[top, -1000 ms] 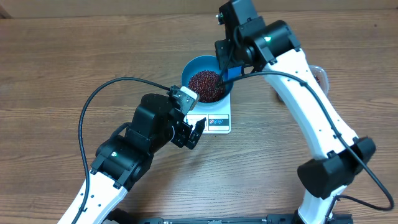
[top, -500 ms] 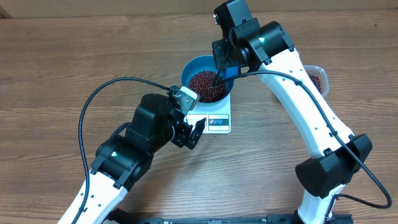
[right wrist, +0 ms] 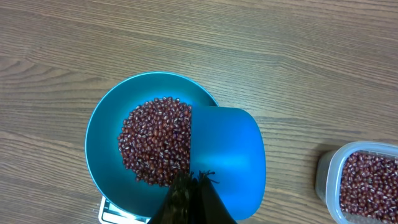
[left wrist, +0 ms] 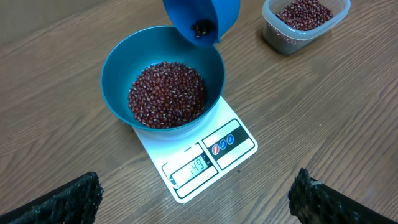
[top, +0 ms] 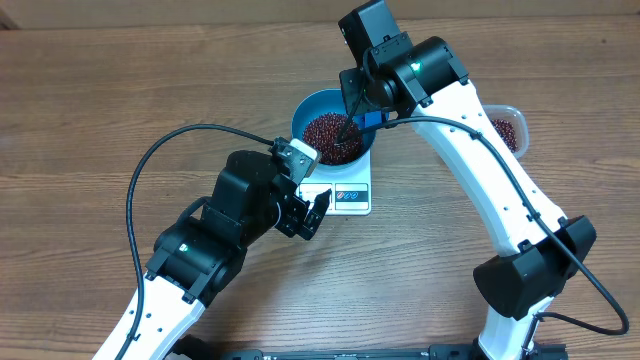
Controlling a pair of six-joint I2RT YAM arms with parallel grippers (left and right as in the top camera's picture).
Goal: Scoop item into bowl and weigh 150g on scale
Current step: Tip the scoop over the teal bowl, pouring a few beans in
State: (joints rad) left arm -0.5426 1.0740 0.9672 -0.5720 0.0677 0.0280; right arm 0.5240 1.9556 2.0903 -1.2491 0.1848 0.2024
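The bright-blue bowl (top: pixel 304 108) stands on the white scale (top: pixel 347 195), whose display reads 149 in the left wrist view. Dark red-brown beans (left wrist: pixel 166 93) heap in the bowl's bottom. My right gripper (right wrist: pixel 194 180) is shut on the handle of a small blue scoop (right wrist: pixel 227 152). The scoop is tipped over the bowl's right rim, with a few beans (left wrist: pixel 201 27) still at its lip. My left gripper (left wrist: pixel 199 200) hangs open just in front of the scale, its fingers (left wrist: pixel 62 199) wide apart and holding nothing.
A clear plastic tub (top: pixel 507 128) partly filled with beans sits on the wood table right of the bowl, also seen as the tub (right wrist: pixel 360 180) in the right wrist view. The left arm's black cable (top: pixel 160 150) loops over the table to the left.
The right arm has drifted slightly left and back with the scoop, uncovering more of the tub. The left arm has not moved.
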